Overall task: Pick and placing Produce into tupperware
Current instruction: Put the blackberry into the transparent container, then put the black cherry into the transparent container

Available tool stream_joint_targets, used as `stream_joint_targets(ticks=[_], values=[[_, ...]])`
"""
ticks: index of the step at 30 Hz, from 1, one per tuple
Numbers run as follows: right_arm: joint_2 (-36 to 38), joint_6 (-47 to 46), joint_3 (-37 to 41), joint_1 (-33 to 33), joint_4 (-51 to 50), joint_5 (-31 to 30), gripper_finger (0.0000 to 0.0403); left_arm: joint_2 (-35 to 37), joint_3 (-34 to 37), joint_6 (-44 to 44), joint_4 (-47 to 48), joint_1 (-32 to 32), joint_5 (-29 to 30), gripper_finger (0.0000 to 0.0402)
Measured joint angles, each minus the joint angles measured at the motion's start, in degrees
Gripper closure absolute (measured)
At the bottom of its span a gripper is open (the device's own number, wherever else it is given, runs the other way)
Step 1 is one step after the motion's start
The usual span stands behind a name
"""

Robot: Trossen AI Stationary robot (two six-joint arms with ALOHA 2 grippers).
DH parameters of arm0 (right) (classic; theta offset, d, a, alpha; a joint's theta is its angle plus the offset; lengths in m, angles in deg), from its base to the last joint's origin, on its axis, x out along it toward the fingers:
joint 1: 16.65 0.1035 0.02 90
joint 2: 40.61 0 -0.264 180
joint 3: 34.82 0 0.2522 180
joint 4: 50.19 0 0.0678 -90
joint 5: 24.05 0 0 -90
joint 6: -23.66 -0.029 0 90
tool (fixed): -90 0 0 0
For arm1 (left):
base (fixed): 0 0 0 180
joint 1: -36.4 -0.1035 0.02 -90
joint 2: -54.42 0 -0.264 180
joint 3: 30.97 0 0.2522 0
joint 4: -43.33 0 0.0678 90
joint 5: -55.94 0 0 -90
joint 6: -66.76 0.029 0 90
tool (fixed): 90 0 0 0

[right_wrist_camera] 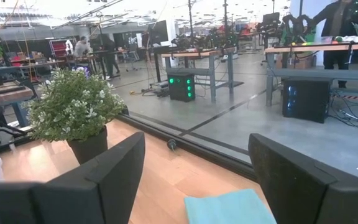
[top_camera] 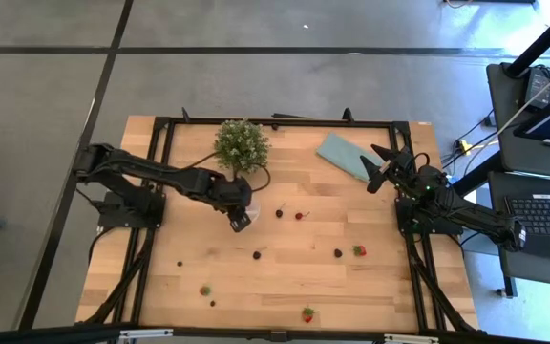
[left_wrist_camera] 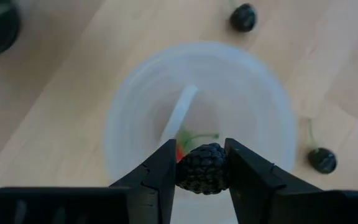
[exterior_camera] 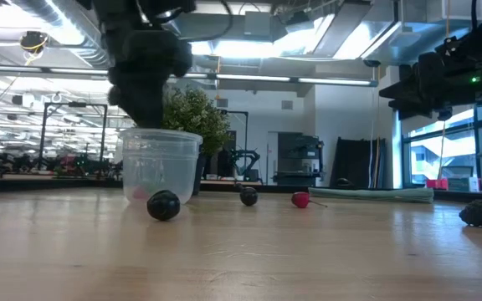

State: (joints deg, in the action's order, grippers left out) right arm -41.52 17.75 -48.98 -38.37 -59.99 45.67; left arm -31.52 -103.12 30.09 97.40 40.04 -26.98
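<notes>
My left gripper (left_wrist_camera: 199,155) hangs right above the tupperware (left_wrist_camera: 229,87), a small round clear cup, and is shut on a dark blackberry (left_wrist_camera: 202,169). A red strawberry with a green top (left_wrist_camera: 184,147) lies inside the cup. In the low view the cup (exterior_camera: 159,163) stands on its base on the table, next to the potted plant (exterior_camera: 195,117). More berries lie loose on the wood: dark ones (top_camera: 259,254) (top_camera: 338,253) and red ones (top_camera: 359,250) (top_camera: 307,313). My right gripper (top_camera: 380,164) waits open above the teal cloth (top_camera: 344,155). My left gripper pinches the blackberry (left_wrist_camera: 202,177) between its two fingertips (left_wrist_camera: 163,168), one on each side. The fingers point down from above. The berry is lifted clear, above the cup's open mouth.
The bushy potted plant (top_camera: 242,143) stands just beyond the cup toward the far edge. The teal cloth (right_wrist_camera: 229,208) lies at the far right. Two berries (top_camera: 280,212) (top_camera: 299,216) lie to the right of the cup; the table's near half holds only scattered berries.
</notes>
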Motion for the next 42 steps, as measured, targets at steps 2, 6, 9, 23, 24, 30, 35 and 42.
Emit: stream_joint_targets(ticks=[2,6,9,23,24,30,35,42], values=[[0.0,0.0,0.0,0.0,0.0,0.0,0.0115,-1.7,-1.4,1.8,0.0,-0.2,-0.1,0.0293],[0.0,0.0,0.0,0.0,0.0,0.0,0.0115,-4.4,-2.9,2.9,0.1,-1.4,-2.9,0.0286],[0.0,0.0,0.0,0.0,0.0,0.0,0.0115,-5.8,-2.9,2.9,0.2,-2.3,-5.7,0.0269],[0.0,0.0,0.0,0.0,0.0,0.0,0.0115,-6.2,-4.2,3.2,1.3,-4.4,-6.7,0.0257],[0.0,0.0,0.0,0.0,0.0,0.0,0.0115,-6.2,-4.9,4.1,1.3,-4.4,-6.7,0.0259],[0.0,0.0,0.0,0.0,0.0,0.0,0.0115,-5.9,-11.9,11.8,0.7,-1.6,-4.0,0.0267],[0.0,0.1,0.0,0.0,0.0,0.0,0.0115,-5.8,-17.8,16.2,-1.5,3.5,7.1,0.0271],[0.0,0.1,0.0,0.0,0.0,0.0,0.0115,-5.8,-17.4,15.3,-11.2,10.9,17.4,0.0261]])
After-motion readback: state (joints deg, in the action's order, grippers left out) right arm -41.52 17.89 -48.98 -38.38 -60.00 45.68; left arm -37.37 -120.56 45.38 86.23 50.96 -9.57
